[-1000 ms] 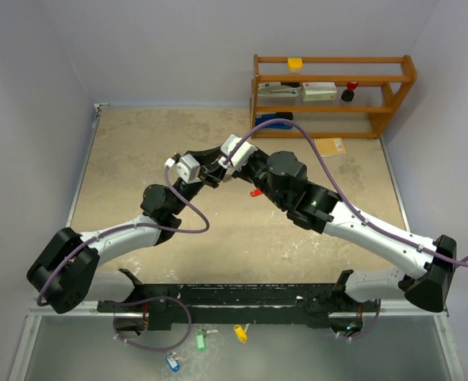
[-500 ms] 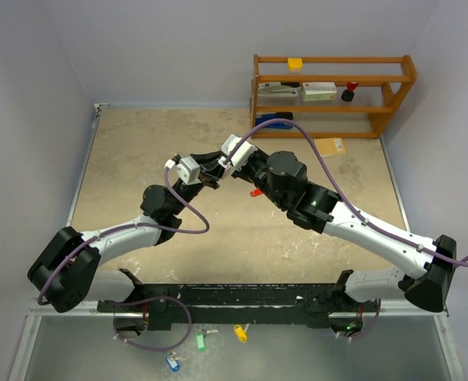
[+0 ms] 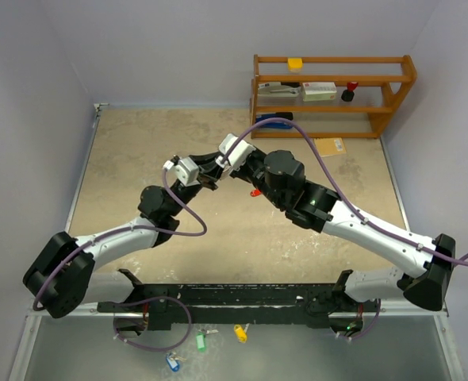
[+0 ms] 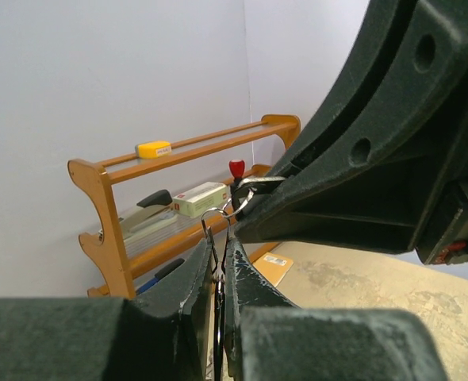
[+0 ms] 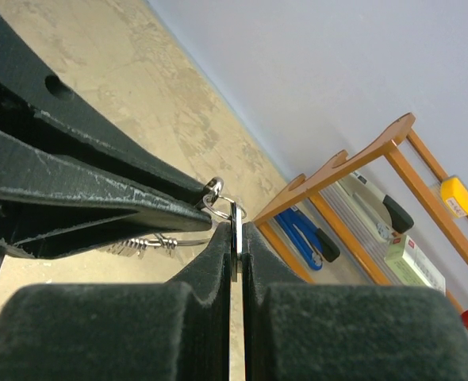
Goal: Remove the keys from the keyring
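Both grippers meet in mid-air over the middle of the table. My left gripper point(image 3: 206, 178) point(image 4: 220, 244) is shut on the thin silver wire keyring point(image 4: 216, 216), whose loop sticks up between its pads. My right gripper point(image 3: 220, 167) point(image 5: 235, 228) is shut on a flat silver key point(image 5: 235, 213), seen edge-on. A small ring point(image 5: 216, 200) links that key to what the left fingers point(image 5: 99, 194) hold. A coiled silver wire point(image 5: 143, 242) trails below them. A red-tagged key point(image 3: 255, 192) shows just below the right arm.
A wooden shelf point(image 3: 333, 95) at the back right holds a stapler, a box, a yellow block and a red object. An orange card point(image 3: 329, 146) lies before it. Green point(image 3: 201, 341), yellow point(image 3: 239, 332) and blue point(image 3: 172, 363) tagged keys lie by the arm bases.
The left gripper has closed onto the keyring. Both arms have barely moved while staying joined; the right gripper kept its grip.
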Available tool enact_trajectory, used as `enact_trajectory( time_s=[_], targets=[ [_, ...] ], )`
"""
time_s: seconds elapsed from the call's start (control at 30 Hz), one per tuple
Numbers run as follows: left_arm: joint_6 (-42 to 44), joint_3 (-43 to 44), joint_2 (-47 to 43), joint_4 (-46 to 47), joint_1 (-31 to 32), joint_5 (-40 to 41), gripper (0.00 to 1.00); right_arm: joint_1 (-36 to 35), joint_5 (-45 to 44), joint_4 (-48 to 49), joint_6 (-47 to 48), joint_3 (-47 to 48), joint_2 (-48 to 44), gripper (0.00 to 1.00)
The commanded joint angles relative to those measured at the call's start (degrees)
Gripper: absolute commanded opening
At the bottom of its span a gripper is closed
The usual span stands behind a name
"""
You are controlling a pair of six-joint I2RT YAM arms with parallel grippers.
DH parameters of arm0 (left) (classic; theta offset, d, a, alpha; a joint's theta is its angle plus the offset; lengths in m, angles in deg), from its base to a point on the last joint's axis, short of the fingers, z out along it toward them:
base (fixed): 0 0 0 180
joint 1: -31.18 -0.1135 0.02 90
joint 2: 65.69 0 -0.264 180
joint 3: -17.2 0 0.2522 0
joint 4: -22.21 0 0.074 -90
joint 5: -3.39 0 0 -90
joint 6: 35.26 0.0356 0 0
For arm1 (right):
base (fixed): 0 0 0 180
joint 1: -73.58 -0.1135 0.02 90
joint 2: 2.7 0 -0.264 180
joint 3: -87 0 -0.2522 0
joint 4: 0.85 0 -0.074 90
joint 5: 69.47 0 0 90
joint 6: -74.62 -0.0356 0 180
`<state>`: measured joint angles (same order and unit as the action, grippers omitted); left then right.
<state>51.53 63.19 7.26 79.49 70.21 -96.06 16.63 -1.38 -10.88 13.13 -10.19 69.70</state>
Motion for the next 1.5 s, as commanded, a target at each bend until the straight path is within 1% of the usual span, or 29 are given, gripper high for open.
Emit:
enact_trajectory(
  time_s=[0.0, 0.3, 0.53, 0.77, 0.93, 1.23, 1.47],
  targets=[
    [3.1, -0.1, -3.0, -2.3, -0.1, -0.6, 0.00, -0.3, -2.8, -2.0, 0.9, 6.5, 0.4, 0.00],
    [7.0, -0.1, -6.1, -10.4, -0.1, -4.2, 0.00, -0.3, -3.9, -12.8, 2.3, 16.9, 4.0, 0.00],
    [9.5, 0.0, -9.3, -16.4, -0.1, -6.7, 0.00, -0.4, -5.4, -20.7, 3.9, 21.3, 7.1, 0.00],
    [13.1, 0.9, -13.2, -25.4, -0.1, -11.3, 0.00, -0.5, -5.1, -28.2, 5.6, 26.1, 8.0, 0.00],
    [13.3, 1.0, -15.6, -27.3, -0.1, -15.2, 0.00, -0.5, -1.5, -31.3, 5.9, 27.5, 7.2, 0.00],
    [11.6, 2.5, -18.1, -28.6, -0.1, -23.7, 0.00, -0.5, 9.8, -37.7, 4.3, 29.9, 6.9, 0.00],
    [10.9, 3.1, -18.7, -28.2, -0.2, -26.0, 0.00, -0.4, 16.0, -41.5, 2.7, 30.8, 7.0, 0.00]
  ],
)
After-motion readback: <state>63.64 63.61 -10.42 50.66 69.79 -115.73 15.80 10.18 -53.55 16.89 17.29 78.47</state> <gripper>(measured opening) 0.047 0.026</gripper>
